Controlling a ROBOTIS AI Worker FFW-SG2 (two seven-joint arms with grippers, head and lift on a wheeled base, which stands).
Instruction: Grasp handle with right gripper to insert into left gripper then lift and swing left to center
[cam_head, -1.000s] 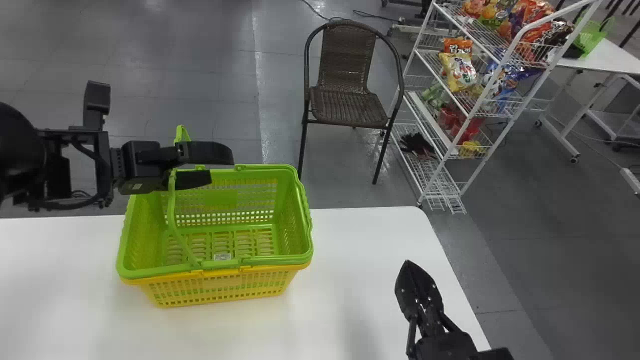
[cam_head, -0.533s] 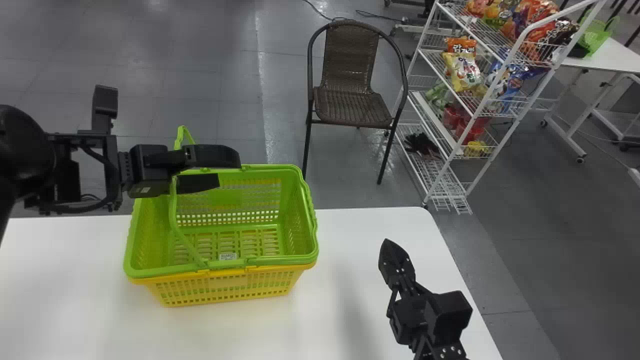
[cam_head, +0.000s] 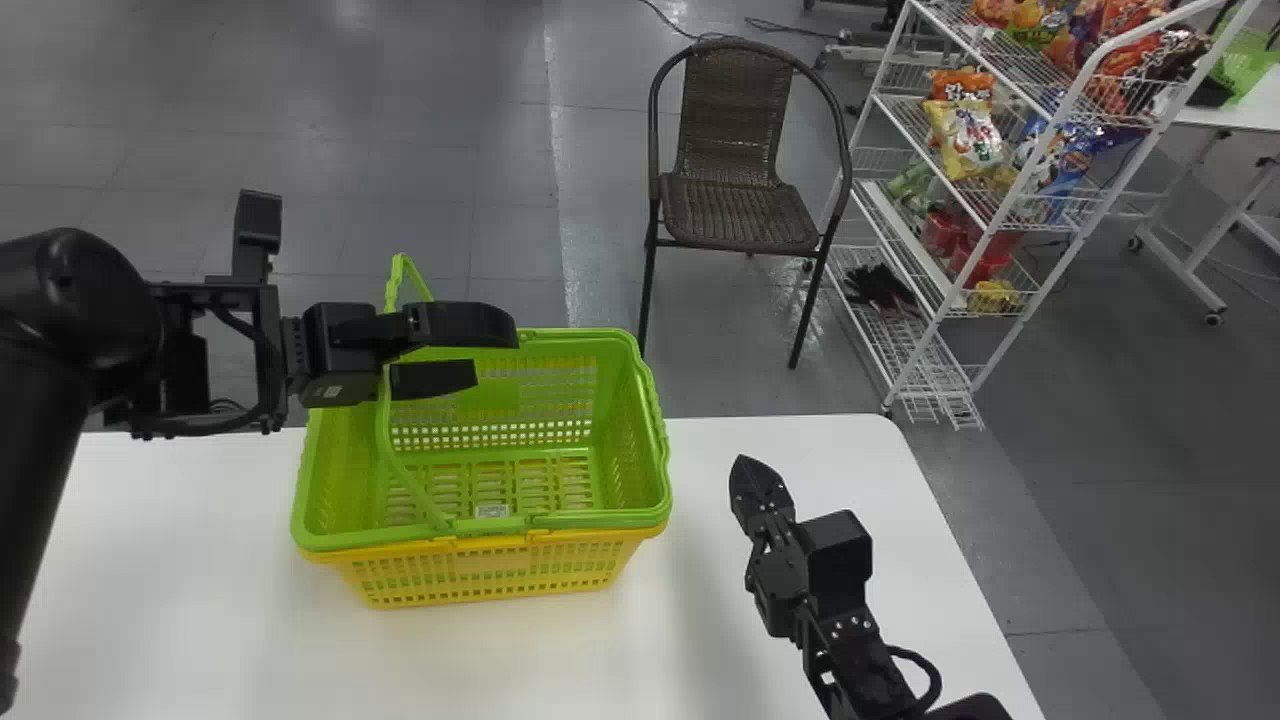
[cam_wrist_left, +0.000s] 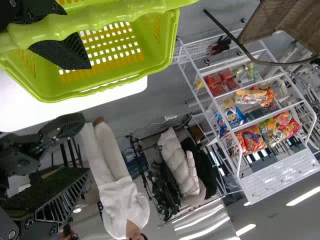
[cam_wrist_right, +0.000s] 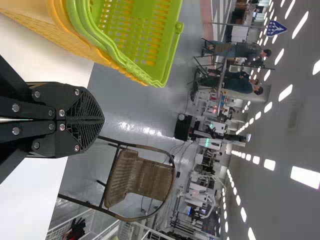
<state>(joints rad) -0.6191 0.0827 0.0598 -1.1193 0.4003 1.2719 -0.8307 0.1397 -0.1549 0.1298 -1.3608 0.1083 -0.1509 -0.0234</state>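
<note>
Since the earlier frames the right gripper (cam_head: 757, 485) moves toward upper left at lower right of frame, fingers pressed together. The raised handle (cam_head: 384, 430), left of centre, lies to its upper left, arching front to back beside the wide-spread left gripper (cam_head: 494, 350). Handle: slim, lime green; green basket (cam_head: 600, 520) nests in a yellow basket (cam_head: 480, 582).

Left of centre, the basket (cam_head: 600, 519) is lime green with slotted latticework above a yellow meshed one (cam_head: 490, 575) on a white table (cam_head: 200, 570), and the far chair (cam_head: 740, 210) is dark brown wickerwork.
</note>
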